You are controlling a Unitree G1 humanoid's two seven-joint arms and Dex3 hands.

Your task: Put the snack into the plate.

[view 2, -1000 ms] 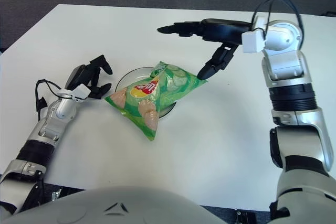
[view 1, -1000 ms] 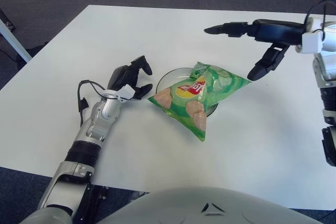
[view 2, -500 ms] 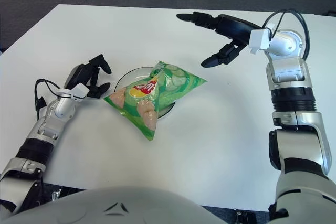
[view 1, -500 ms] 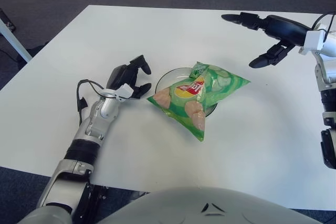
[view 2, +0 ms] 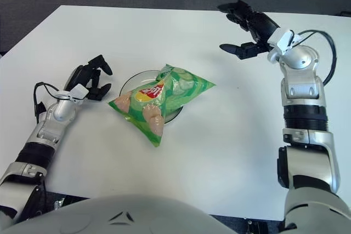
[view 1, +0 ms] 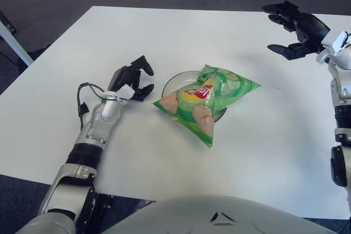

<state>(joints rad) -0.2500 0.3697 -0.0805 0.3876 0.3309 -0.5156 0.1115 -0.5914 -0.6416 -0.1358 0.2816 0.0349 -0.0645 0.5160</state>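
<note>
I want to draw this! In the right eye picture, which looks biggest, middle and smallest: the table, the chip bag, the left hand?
1. White table, by far the largest.
2. Green chip bag.
3. Left hand, the smallest, left of the bag.

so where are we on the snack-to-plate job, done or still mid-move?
Looks done: the green snack bag lies across the plate, its ends overhanging the rim. Nothing is in hand: the right hand is open, up and away to the right of the bag, and the left hand shows beside the plate's left edge, holding nothing. Nothing visibly remains beyond parking the arms.
</note>
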